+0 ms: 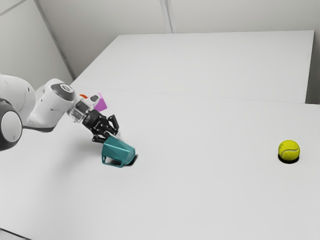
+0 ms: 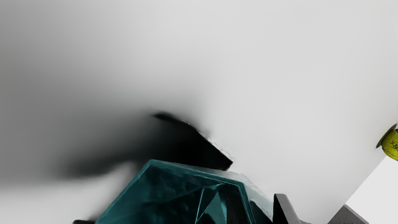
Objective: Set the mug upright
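The gripper [image 1: 109, 133] is at the upper side of the teal mug [image 1: 119, 151] in the exterior view, its fingers spread wide. The mug is tipped over on the table, its handle toward the exterior view's lower left and a dark shadow under its far end. In the wrist view the open gripper [image 2: 183, 216] has the rim of the mug [image 2: 149, 183] between its fingers; the mouth faces the camera. One finger [image 2: 284, 209] stands right beside the mug's outer wall. Contact on both sides cannot be made out.
A yellow tennis ball [image 1: 289, 150] rests on the white table [image 1: 210, 200], far off toward the exterior view's right. Behind the hand are a purple block [image 1: 101, 103] and an orange object [image 1: 83, 95], partly hidden by the arm.
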